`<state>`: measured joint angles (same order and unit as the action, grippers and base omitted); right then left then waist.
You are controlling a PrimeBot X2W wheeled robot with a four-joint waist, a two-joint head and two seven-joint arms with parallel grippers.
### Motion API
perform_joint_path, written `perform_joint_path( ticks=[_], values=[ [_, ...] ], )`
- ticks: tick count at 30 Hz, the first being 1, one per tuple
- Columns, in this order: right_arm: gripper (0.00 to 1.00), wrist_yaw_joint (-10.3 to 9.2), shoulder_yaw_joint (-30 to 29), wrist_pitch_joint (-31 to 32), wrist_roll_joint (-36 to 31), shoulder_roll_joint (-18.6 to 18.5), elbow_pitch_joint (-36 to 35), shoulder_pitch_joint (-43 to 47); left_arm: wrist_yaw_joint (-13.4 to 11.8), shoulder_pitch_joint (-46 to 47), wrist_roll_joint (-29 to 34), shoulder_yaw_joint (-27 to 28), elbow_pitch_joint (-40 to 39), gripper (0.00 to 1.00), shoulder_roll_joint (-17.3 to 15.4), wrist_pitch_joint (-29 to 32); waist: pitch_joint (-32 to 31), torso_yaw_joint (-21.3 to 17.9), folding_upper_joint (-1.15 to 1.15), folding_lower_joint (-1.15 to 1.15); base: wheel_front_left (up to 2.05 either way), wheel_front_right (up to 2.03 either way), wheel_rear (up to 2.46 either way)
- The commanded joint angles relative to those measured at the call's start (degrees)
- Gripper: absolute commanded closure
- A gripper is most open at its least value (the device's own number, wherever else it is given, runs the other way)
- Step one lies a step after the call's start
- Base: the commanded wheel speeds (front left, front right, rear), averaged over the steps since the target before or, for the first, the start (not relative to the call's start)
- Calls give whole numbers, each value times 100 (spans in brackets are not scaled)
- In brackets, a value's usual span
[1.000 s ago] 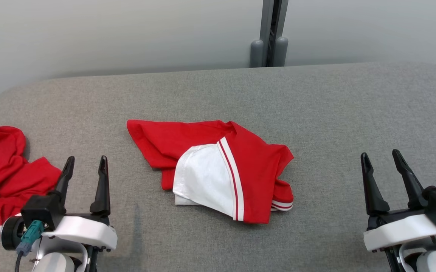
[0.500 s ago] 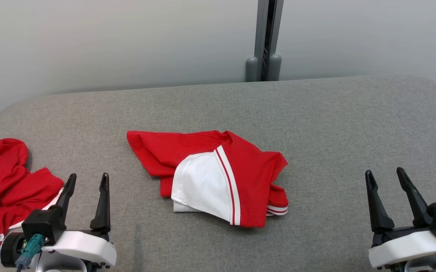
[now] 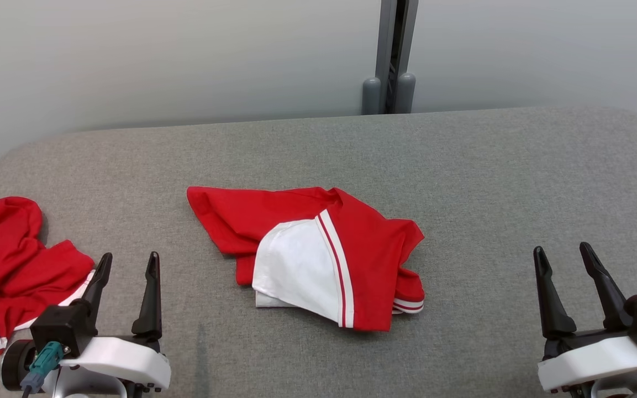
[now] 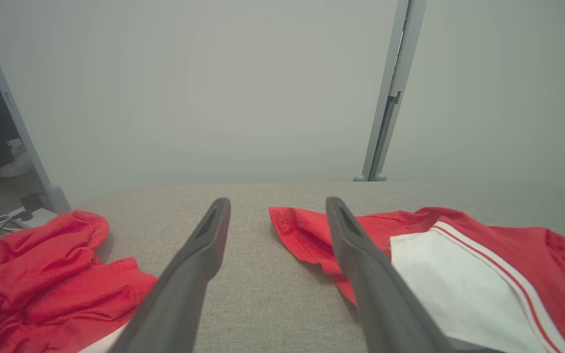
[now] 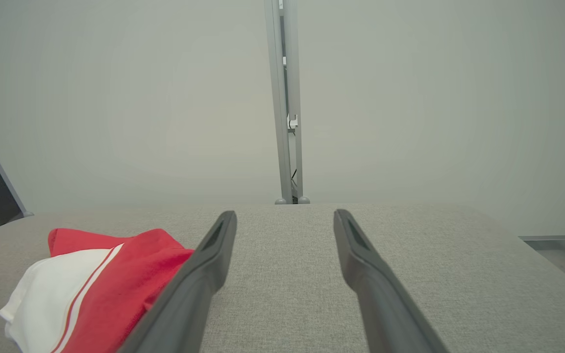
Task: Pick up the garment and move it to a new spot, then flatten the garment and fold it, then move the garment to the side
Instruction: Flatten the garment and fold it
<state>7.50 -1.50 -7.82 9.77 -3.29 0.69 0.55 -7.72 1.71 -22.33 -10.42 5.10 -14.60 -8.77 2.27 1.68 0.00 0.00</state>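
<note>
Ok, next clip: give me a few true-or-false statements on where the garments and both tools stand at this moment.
1. The red and white garment lies bunched on the grey table, free of both tools. True.
2. A second red garment lies at the table's left end. True.
3. The left tool is shut on the red and white garment. False: it is open and holds nothing, between the two garments.
4. The right tool rests on the red and white garment. False: it is open over bare table, well to that garment's right.
</note>
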Motion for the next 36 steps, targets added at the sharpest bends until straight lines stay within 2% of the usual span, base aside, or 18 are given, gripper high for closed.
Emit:
perform_joint_path(
  ticks=[1,14,21,23,24,30,33,36],
  values=[
    [0,-2,-17,-21,-7,-10,-9,-19,-51,71,-20,-1,9,0,-34,-2,9,6,0,0,0,0,0],
    [0,-2,104,7,-14,-1,11,-81,-39,157,-35,-61,9,0,-28,-32,48,151,0,0,0,0,0],
    [0,-2,1070,142,-182,-206,222,-322,2,432,-65,-99,17,0,20,-94,266,630,0,0,0,0,0],
    [0,-2,1682,220,-249,-305,495,-513,1,535,-79,-112,54,0,62,-160,382,889,0,0,0,0,0],
    [0,-2,1682,220,-249,-305,495,-513,1,535,-79,-112,54,0,62,-160,382,889,0,0,0,0,0],
    [0,-3,2595,361,-429,-655,1265,-987,56,732,-119,-147,149,0,169,-311,637,1391,0,0,0,0,0],
    [0,-3,2881,454,-697,-846,1703,-1252,72,780,-139,-164,187,0,207,-374,725,1557,0,0,0,0,0],
    [0,-3,3060,543,-891,-888,2066,-1457,74,815,-136,-183,208,0,241,-420,759,1654,0,0,0,0,0]
  ],
)
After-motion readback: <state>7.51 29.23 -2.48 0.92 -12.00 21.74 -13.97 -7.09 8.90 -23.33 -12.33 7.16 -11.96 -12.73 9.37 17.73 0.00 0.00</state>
